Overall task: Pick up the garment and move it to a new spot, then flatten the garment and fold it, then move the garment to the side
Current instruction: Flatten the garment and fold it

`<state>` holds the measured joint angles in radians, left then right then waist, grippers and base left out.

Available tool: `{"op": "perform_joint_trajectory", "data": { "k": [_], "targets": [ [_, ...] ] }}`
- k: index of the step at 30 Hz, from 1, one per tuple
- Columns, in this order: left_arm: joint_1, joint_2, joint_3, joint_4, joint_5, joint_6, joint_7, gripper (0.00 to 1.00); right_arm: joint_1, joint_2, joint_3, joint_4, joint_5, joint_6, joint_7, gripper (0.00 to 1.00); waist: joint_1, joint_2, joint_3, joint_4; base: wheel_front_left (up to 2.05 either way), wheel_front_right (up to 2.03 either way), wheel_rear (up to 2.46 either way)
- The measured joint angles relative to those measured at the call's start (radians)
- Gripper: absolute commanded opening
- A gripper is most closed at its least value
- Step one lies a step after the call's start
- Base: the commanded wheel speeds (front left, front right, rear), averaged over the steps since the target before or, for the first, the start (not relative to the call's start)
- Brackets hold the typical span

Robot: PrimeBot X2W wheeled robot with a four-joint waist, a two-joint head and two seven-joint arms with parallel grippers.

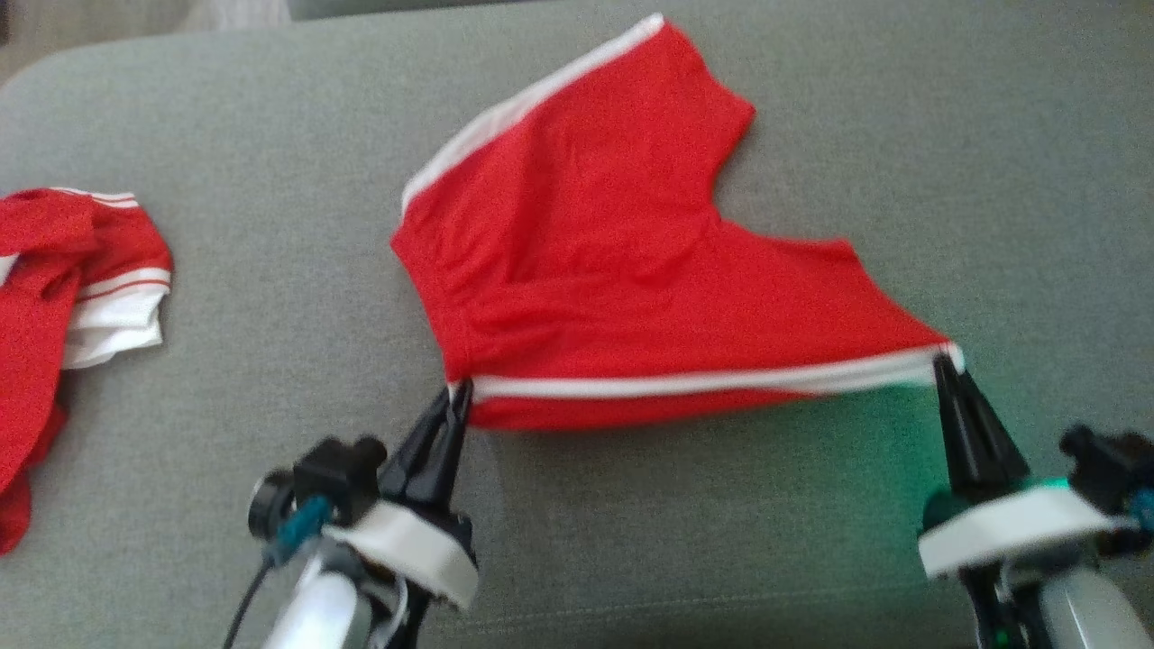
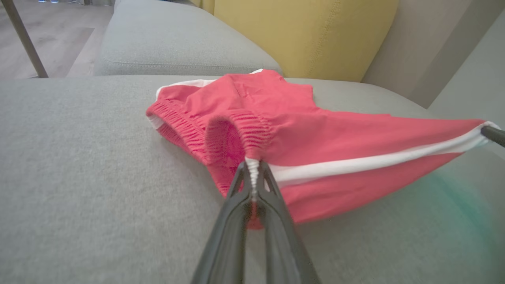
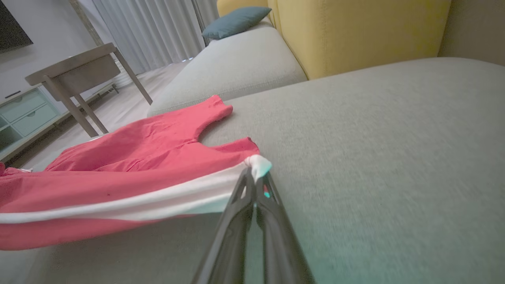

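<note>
Garment: we see the garment (image 1: 586, 243), red shorts with a white stripe (image 1: 703, 383) down the side. It lies near the middle of a grey sofa seat (image 1: 811, 541). Its far leg rests on the cushion, while its near edge is lifted and pulled taut.
Left hand: the left hand (image 1: 460, 389) has its two dark fingers pinched together on the elastic waistband (image 2: 252, 122), at one end of the stripe.
Right hand: the right hand (image 1: 944, 359) is clamped on the leg hem at the stripe's other end, well apart from the left hand.
Stretch: the stripe runs straight between the two hands, with no slack that we can see.
Step in hand: we judge this to be flattening, or the very start of the fold.
Next move: we think both hands must travel together at the same height and keep the edge tight. They would carry it over the far leg or lay it down smoothly.
Risk: uneven pulling could drag the shorts or wrinkle the cloth.
Surroundings: a second red garment (image 1: 54, 297) lies bunched at the seat's left, well apart. A yellow backrest (image 2: 307, 35) rises behind.
</note>
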<state>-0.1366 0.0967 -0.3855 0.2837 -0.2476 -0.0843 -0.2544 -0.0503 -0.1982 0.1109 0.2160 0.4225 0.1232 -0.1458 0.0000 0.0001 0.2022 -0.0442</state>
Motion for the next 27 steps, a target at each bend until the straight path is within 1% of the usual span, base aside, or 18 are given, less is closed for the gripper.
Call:
{"op": "perform_joint_trajectory", "data": {
  "k": [3, 6, 8, 12, 15, 18, 22, 27],
  "targets": [
    [0.077, 0.015, -0.014, -0.083, 0.000, 0.012, 0.035, 0.00, 0.121, 0.047, -0.062, -0.136, -0.036, 0.000, 0.078, 0.00, 0.0000, 0.0000, -0.026, 0.004, 0.00, 0.00, 0.00],
    [0.142, 0.029, -0.021, -0.170, -0.002, 0.031, 0.072, 0.00, 0.220, 0.081, -0.099, -0.255, -0.068, 0.000, 0.147, 0.00, 0.0000, 0.0000, -0.043, 0.003, 0.00, 0.00, 0.00],
    [0.170, 0.035, -0.022, -0.215, -0.003, 0.037, 0.095, 0.00, 0.253, 0.094, -0.117, -0.311, -0.079, 0.000, 0.182, 0.00, 0.0000, 0.0000, -0.050, 0.000, 0.00, 0.00, 0.00],
    [0.187, 0.035, -0.018, -0.286, -0.030, 0.058, 0.125, 0.00, 0.261, 0.096, -0.146, -0.388, -0.103, 0.000, 0.244, 0.00, 0.0000, 0.0000, -0.055, 0.004, 0.00, 0.00, 0.00],
    [0.179, 0.033, -0.015, -0.300, -0.043, 0.058, 0.145, 0.00, 0.246, 0.095, -0.161, -0.393, -0.107, 0.000, 0.274, 0.00, 0.0000, 0.0000, -0.043, 0.011, 0.00, 0.00, 0.00],
    [0.130, 0.027, -0.005, -0.299, -0.062, 0.057, 0.159, 0.00, 0.174, 0.075, -0.166, -0.364, -0.107, 0.000, 0.288, 0.00, 0.0000, 0.0000, -0.018, 0.023, 0.00, 0.00, 0.00],
    [0.019, 0.016, 0.014, -0.278, -0.081, 0.052, 0.158, 0.00, 0.001, 0.019, -0.156, -0.293, -0.102, 0.000, 0.300, 0.00, 0.0000, 0.0000, 0.037, 0.039, 0.00, 0.00, 0.00],
    [-0.107, -0.005, 0.025, -0.235, -0.081, 0.048, 0.132, 0.00, -0.242, -0.047, -0.098, -0.158, -0.073, 0.000, 0.300, 0.00, 0.0000, 0.0000, 0.124, 0.064, 0.00, 0.00, 0.00]
  ]
}}
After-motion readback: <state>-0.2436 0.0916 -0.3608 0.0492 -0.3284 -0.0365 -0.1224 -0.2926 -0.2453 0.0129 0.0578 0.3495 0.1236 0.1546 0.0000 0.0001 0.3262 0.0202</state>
